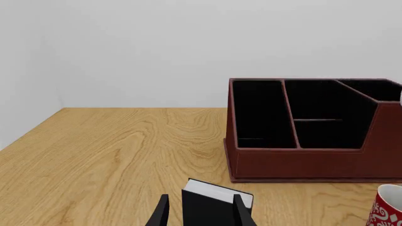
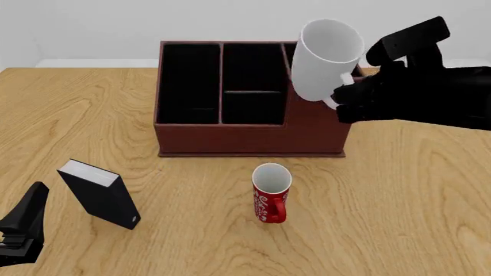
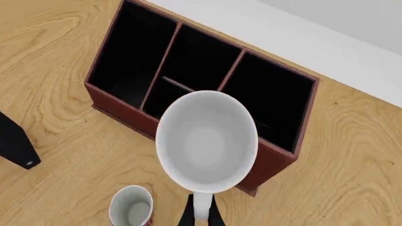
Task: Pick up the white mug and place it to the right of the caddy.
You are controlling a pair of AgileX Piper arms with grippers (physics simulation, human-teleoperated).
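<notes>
While the right gripper (image 3: 199, 214) pinches the white mug (image 2: 326, 60) by its loop handle, the mug hangs in the air, tilted, above the right end of the caddy (image 2: 249, 135). The right wrist view looks straight down into the mug's empty bowl, with the caddy's rightmost compartment directly beneath it and bare tabletop further out past the caddy's right wall.

The mug is lifted but not yet placed. The main risk, as I judge it, is lowering too soon: the mug would land inside the compartment or strike the caddy's rim instead of reaching the table (image 2: 414, 190) to its right. The grip is on the thin handle alone, so a quick sideways swing could let the mug rotate or slip between the fingers. Because it is tilted, setting it down that way could tip it over.

A red mug (image 2: 271, 192) stands in front of the caddy, well clear. The left gripper (image 1: 199, 214) rests low with its fingers spread, just in front of a small black box (image 2: 100, 194), holding nothing.
</notes>
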